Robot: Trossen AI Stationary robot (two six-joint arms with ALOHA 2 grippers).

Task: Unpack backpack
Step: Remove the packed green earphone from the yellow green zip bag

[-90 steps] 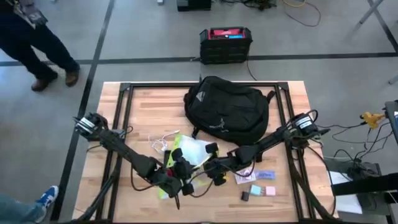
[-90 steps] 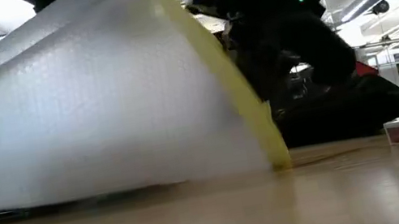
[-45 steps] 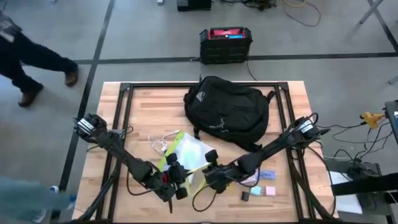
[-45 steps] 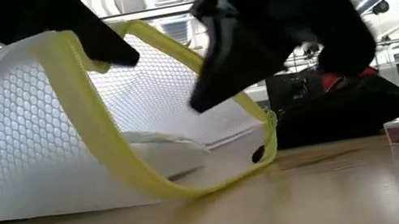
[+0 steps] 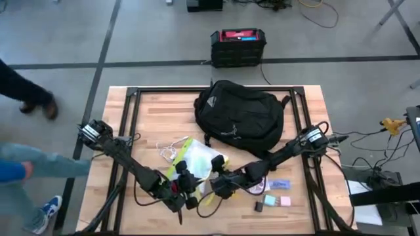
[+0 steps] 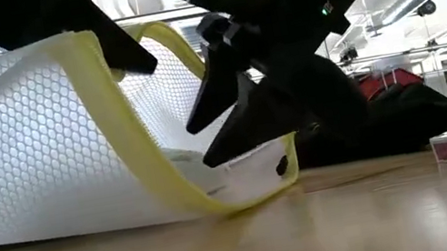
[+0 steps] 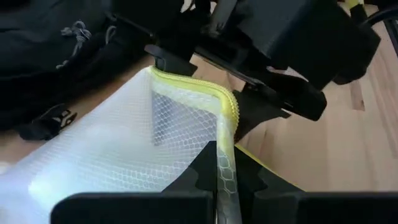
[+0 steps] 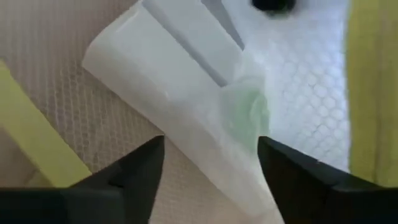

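The black backpack (image 5: 239, 118) lay on the far middle of the wooden worktop (image 5: 151, 115), zipped side up, with its pale triangular logo toward the far left. Nearer, a white mesh pouch with a yellow zip edge (image 5: 197, 160) sat at the worktop's near middle, its mouth held up and gaping. The left claw (image 5: 182, 187) was clamped on the pouch's yellow edge (image 7: 222, 168), the rim pinched between its dark fingers (image 7: 205, 171). The right claw (image 5: 220, 185) sat just right of it, reaching into the pouch's mouth with its fingers (image 8: 140, 171) spread apart on either side of a folded white packet (image 8: 199, 118) inside; it was not closed on it. In the low view the pouch (image 6: 36, 159) curled upward off the worktop, the right claw (image 6: 222, 116) pointing down into it. Small coloured cards (image 5: 275, 198) lay near right of the arms, and a white cable (image 5: 169, 149) lay left of the pouch. A black box with a red top (image 5: 238, 46) stood on the floor beyond the worktop.
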